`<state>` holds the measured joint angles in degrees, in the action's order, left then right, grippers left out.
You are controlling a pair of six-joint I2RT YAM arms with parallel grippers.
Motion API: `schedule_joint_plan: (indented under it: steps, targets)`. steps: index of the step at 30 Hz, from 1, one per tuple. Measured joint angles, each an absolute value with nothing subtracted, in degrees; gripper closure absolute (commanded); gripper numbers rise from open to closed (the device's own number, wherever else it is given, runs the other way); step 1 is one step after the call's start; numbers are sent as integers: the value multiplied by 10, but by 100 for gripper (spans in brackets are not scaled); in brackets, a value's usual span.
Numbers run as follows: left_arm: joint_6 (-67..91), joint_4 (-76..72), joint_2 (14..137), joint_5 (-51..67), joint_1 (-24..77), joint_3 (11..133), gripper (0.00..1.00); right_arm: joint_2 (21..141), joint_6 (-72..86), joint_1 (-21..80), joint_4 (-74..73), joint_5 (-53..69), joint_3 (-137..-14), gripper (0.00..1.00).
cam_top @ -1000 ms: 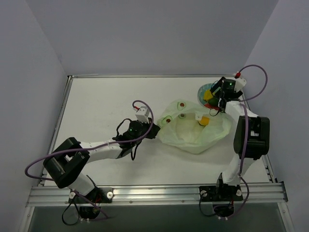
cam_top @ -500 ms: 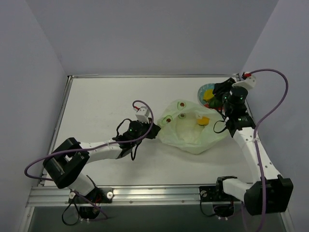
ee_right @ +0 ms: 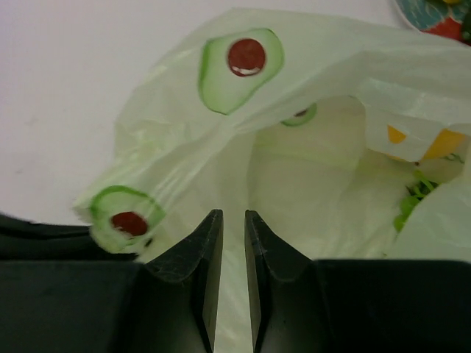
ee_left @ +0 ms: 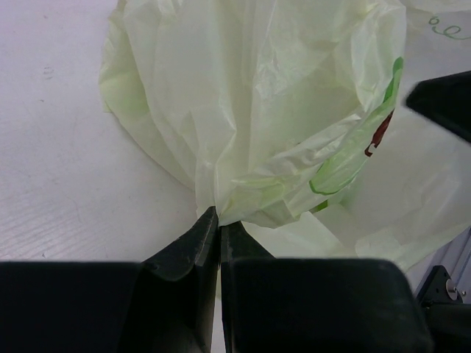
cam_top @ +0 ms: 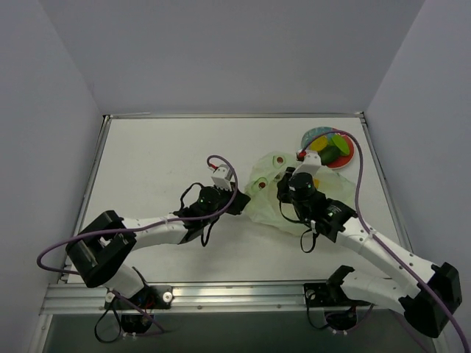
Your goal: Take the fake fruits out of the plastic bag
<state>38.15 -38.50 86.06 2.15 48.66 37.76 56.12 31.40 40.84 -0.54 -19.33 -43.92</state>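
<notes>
The left gripper (ee_left: pixel 218 218) is clenched on a gathered fold of the pale-green, avocado-printed plastic bag (ee_left: pixel 257 110). The right gripper (ee_right: pixel 229 220) hovers at the bag's mouth, jaws a slit apart, empty. Glossy yellow and green fake fruits (cam_top: pixel 331 149) lie on the plate (cam_top: pixel 349 159) beyond.

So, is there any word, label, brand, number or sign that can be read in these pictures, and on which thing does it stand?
No readable text in any view.
The plastic bag bears only avocado pictures, no words.
A green squiggle at the top right of the left wrist view is too small to tell whether it is writing.
The plate shows only a coloured pattern.
</notes>
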Motion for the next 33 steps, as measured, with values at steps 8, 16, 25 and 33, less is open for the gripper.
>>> schedule_joint_plan:
  steps: [8,16,25,33]
  targets:
    - [382,-398,861,23,503,378,98,715,315,303,-13,-258,-428,86]
    - [382,-407,867,29,530,378,98,815,314,205,61,-280,-433,58]
    - [382,-408,874,28,530,378,98,916,316,169,154,-274,-470,17]
    - [382,-409,891,28,530,378,98,965,325,168,213,-272,-486,2]
